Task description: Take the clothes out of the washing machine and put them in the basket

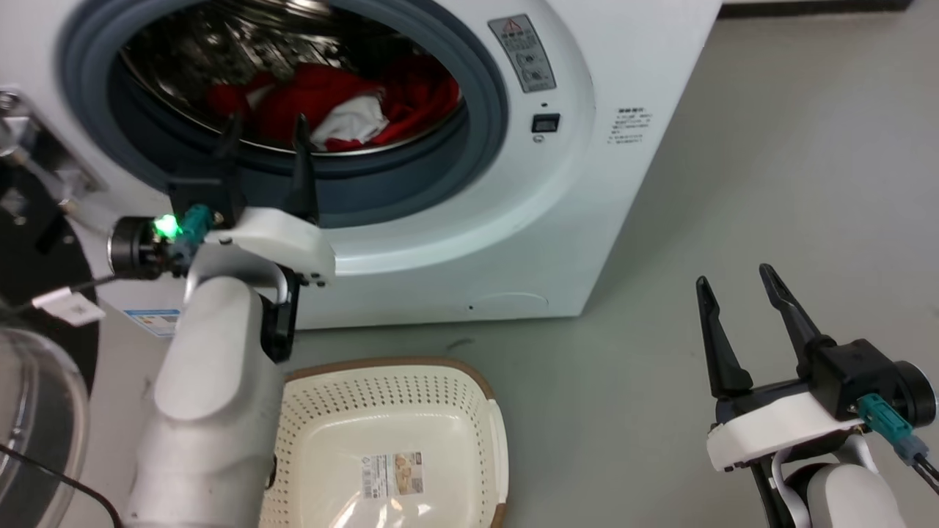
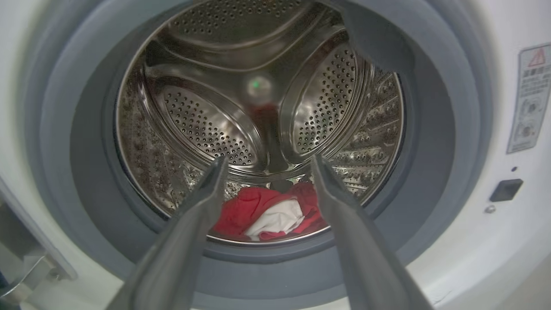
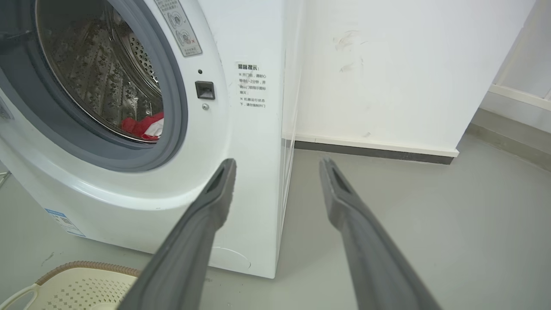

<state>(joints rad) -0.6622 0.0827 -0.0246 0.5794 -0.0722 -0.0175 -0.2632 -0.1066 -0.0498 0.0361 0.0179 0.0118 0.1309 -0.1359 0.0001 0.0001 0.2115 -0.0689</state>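
Observation:
The white washing machine (image 1: 631, 66) stands with its porthole uncovered, and red and white clothes (image 1: 345, 103) lie at the bottom of its steel drum (image 2: 258, 99). My left gripper (image 1: 265, 126) is open at the porthole's lower rim, fingertips just in front of the clothes (image 2: 271, 213), holding nothing. On the floor below the machine sits the cream basket (image 1: 389, 447), with only a label inside it. Off to the right, low over the floor, my right gripper (image 1: 736, 277) is open and holds nothing. The right wrist view also takes in the machine (image 3: 254, 142), the clothes (image 3: 144, 125) and a corner of the basket (image 3: 82, 286).
The washer's glass door (image 1: 37, 411) hangs open at the far left beside my left forearm. Grey floor (image 1: 770, 183) spreads to the right of the machine. A white wall (image 3: 387, 73) with a dark skirting stands behind it.

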